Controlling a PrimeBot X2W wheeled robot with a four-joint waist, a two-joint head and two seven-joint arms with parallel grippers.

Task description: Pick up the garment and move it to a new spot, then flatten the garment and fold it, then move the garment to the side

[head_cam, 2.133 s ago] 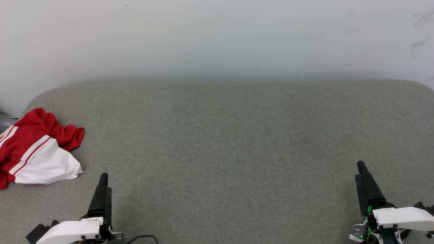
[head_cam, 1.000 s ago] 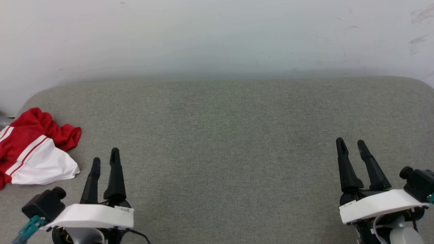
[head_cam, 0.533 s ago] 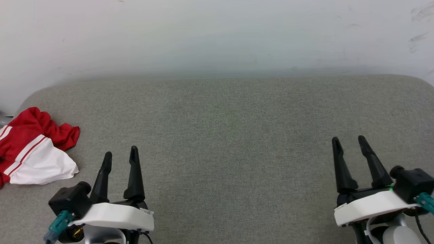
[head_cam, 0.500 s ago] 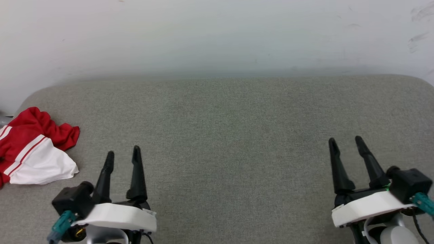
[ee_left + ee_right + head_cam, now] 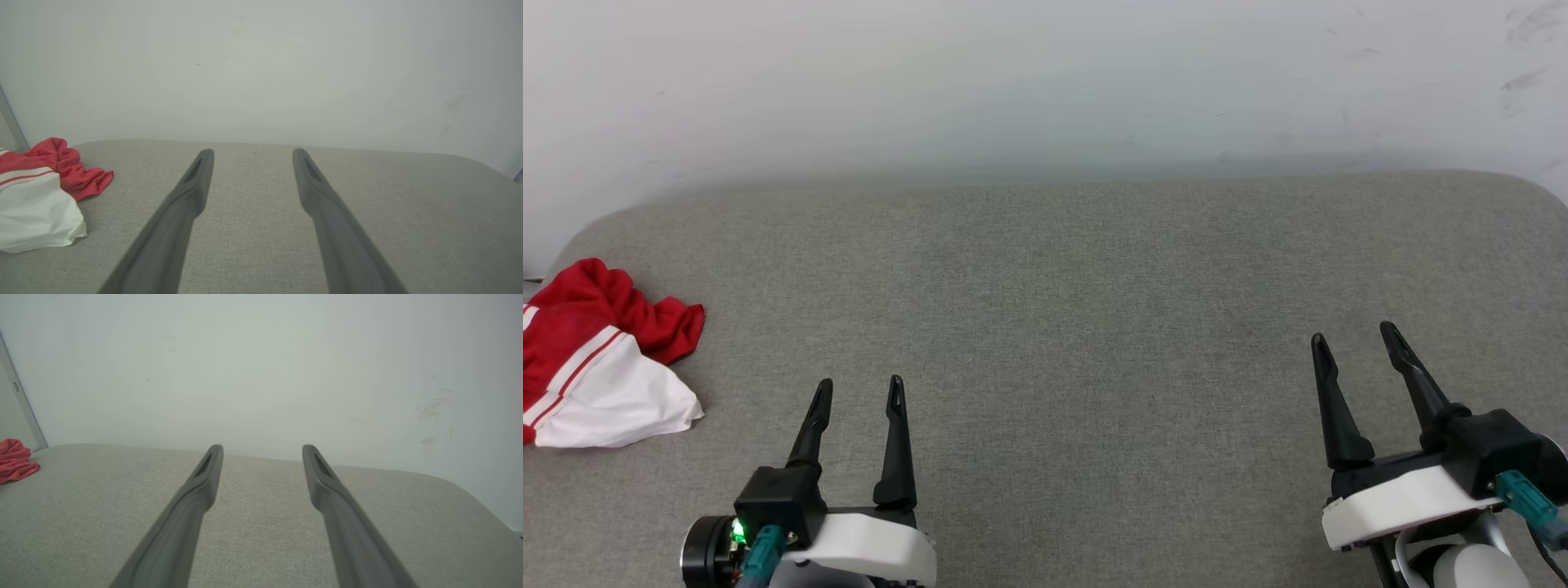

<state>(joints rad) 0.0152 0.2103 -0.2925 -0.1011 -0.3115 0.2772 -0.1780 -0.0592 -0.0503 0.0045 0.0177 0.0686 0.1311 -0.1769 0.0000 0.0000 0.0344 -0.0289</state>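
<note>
I see the garment crumpled far left: soft, limp; I'd pinch its bunched red folds. Both hands gape wide, empty.

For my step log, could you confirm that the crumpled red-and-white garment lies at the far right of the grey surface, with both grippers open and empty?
Not quite: the garment lies at the far left of the grey surface, as the head view shows. The left gripper and right gripper are open and empty.

Red, white-striped garment; grey couch; black jaws
</note>
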